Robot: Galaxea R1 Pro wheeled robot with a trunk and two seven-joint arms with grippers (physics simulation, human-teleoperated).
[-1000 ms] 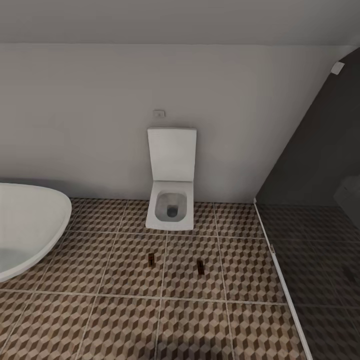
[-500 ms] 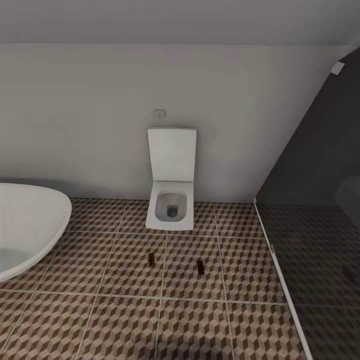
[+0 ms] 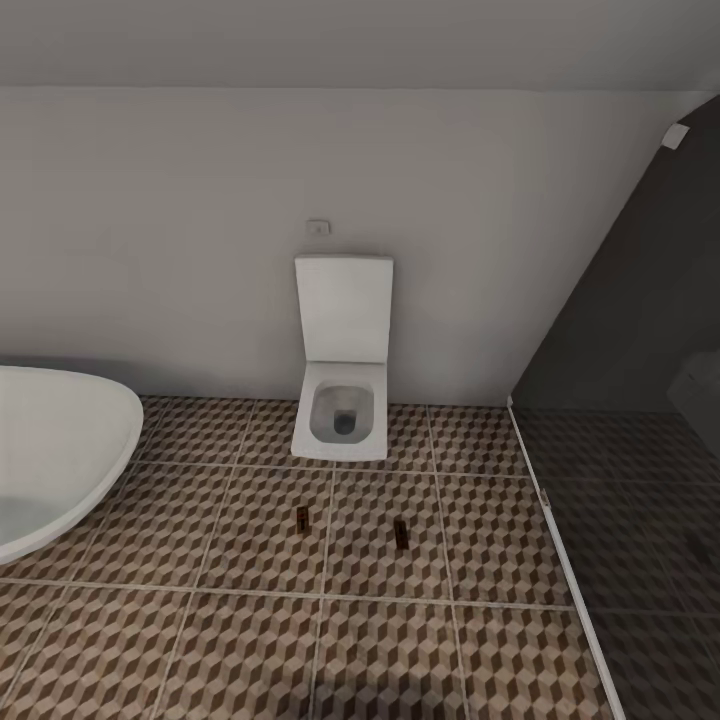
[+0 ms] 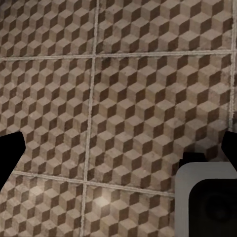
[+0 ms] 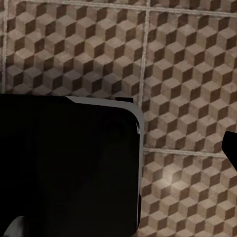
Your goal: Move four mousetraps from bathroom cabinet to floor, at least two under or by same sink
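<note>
Two mousetraps lie flat on the bathroom floor (image 3: 250, 640) in front of the toilet: one small dark-and-tan mousetrap (image 3: 301, 516) to the left, the other mousetrap (image 3: 401, 533) to the right, about a tile apart. The cabinet is out of view. My left gripper (image 4: 118, 153) hangs open over bare cube-patterned tiles, its dark fingertips (image 4: 10, 154) at the picture's edges. My right gripper (image 5: 118, 148) is also above the tiles, one fingertip (image 5: 231, 147) at the edge, nothing held.
A white wall-hung toilet (image 3: 342, 400) with its lid up stands at the back wall. A white rounded basin (image 3: 60, 450) juts in from the left. A dark glass partition (image 3: 640, 420) with a floor rail closes the right side. The robot's dark base (image 5: 69, 168) shows under the right wrist.
</note>
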